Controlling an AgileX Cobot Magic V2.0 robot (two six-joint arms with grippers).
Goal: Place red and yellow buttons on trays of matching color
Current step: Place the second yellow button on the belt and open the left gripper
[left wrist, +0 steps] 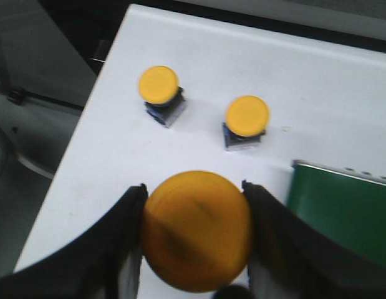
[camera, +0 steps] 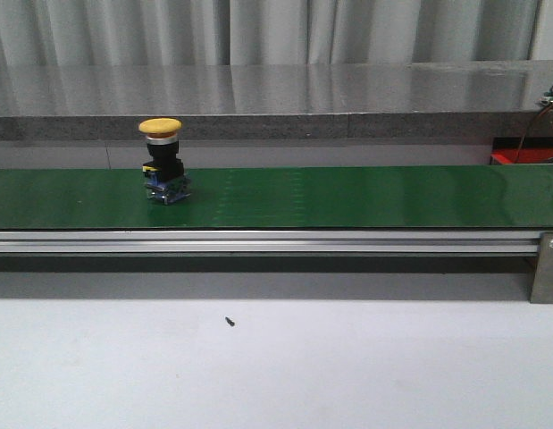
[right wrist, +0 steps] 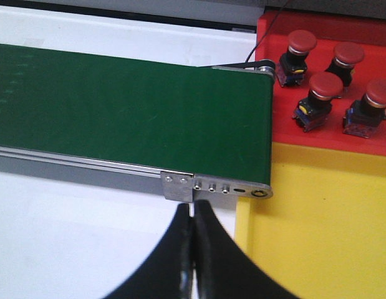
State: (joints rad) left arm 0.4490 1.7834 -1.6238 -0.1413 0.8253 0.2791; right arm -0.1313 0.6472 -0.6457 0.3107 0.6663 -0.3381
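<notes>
Left end effector (left wrist: 196,233): closed on a yellow button (left wrist: 196,230), one finger (left wrist: 121,249) pressing each side of the domed cap; held above the white worktop (left wrist: 180,75). Beyond it, at 11 and 1 o'clock, two more yellow buttons (left wrist: 159,85) (left wrist: 247,116) stand apart on that worktop, caps up.

Right end effector (right wrist: 193,249): fingers pressed together, holding nothing, hovering by the end bracket of the green belt (right wrist: 118,106). Yellow tray (right wrist: 317,218) at 3 o'clock of it, no buttons on the part in view. Red tray (right wrist: 277,31) at 1 o'clock, just past the belt end, carrying four red buttons (right wrist: 323,87), all upright.

Front view, nearest first: bare worktop, then the belt running 9 to 3 o'clock, with one yellow button (camera: 162,161) standing left of centre; neither end effector shows here.

Handling, by judgement: each button is a rigid, light plastic piece, wide smooth cap over a narrower dark block. Long axis vertical, cap uppermost. Top-heavy, so likely to tip if nudged at the cap. Cap rim may slip; the squarer body below offers flatter faces, though a grip across the cap evidently holds.
</notes>
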